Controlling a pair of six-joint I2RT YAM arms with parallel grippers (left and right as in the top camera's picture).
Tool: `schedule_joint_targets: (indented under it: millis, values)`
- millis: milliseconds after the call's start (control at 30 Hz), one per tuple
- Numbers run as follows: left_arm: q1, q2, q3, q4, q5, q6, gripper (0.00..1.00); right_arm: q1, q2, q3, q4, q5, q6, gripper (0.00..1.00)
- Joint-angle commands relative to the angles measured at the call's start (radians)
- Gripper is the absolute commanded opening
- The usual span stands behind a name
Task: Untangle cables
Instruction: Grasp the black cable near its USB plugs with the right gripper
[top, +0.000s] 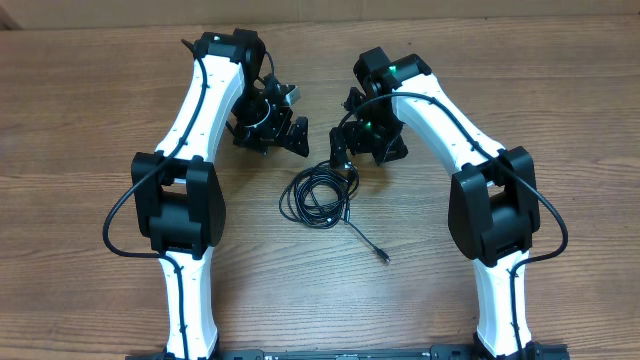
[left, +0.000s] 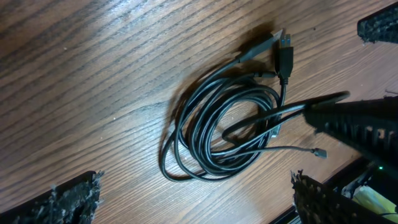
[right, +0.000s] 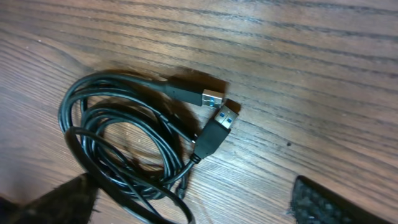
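The cables (top: 318, 195) are coiled on the surface (top: 90, 110), just beside the right claw (top: 362, 150), spread wide and empty, which is nearer than the equally open left claw (top: 275, 138).

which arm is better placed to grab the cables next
Right. Its open claw sits at the top edge of the cables, with the two plugs framed in its wrist view. The left claw, also open, is further from the coil.
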Motion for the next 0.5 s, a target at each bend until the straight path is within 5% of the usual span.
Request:
schedule_joint_targets:
  millis: [0, 333, 400, 433, 467]
  values:
    - [-0.006, 0.005, -0.004, 0.003, -0.014, 0.021, 1.0, -0.002, -0.002, -0.007, -0.003, 0.021, -0.007, 0.91]
    - [-0.006, 0.005, -0.004, 0.002, -0.04, 0.021, 1.0, -0.002, -0.002, -0.1, -0.021, 0.019, -0.007, 0.81]
    - [-0.006, 0.005, -0.004, 0.002, -0.04, 0.021, 1.0, -0.002, -0.002, -0.101, -0.018, 0.019, -0.006, 0.58]
    - [-0.006, 0.005, -0.004, 0.002, -0.04, 0.021, 1.0, -0.002, -0.002, -0.101, -0.018, 0.019, -0.006, 0.28]
    - [-0.006, 0.005, -0.004, 0.002, -0.04, 0.021, 1.0, -0.002, -0.002, -0.101, -0.018, 0.019, -0.006, 0.16]
